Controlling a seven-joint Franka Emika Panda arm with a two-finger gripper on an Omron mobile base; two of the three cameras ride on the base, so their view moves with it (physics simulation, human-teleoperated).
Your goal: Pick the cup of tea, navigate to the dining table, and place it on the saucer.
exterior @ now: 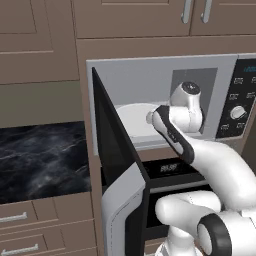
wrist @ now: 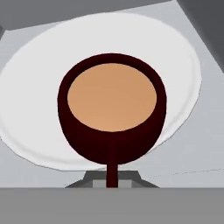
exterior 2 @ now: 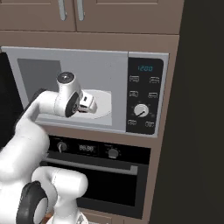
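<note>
Item: cup of tea (wrist: 112, 111), dark maroon, rigid, filled near the brim with light brown liquid; held by its handle above the white microwave plate (wrist: 26, 92) inside the open microwave (exterior 2: 87, 57), directly ahead of the tool (exterior 2: 87, 104). Handle (wrist: 112, 173) points straight back toward the tool. Handling, as judged: light, hard, smooth-walled, spill-prone if tilted. Best hold: the handle or the rim beside it, kept level. Tool state: holding the cup by its handle.

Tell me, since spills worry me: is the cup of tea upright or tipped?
Upright. In the hand view the cup of tea is held above the microwave plate, its light brown liquid level inside the rim.
</note>
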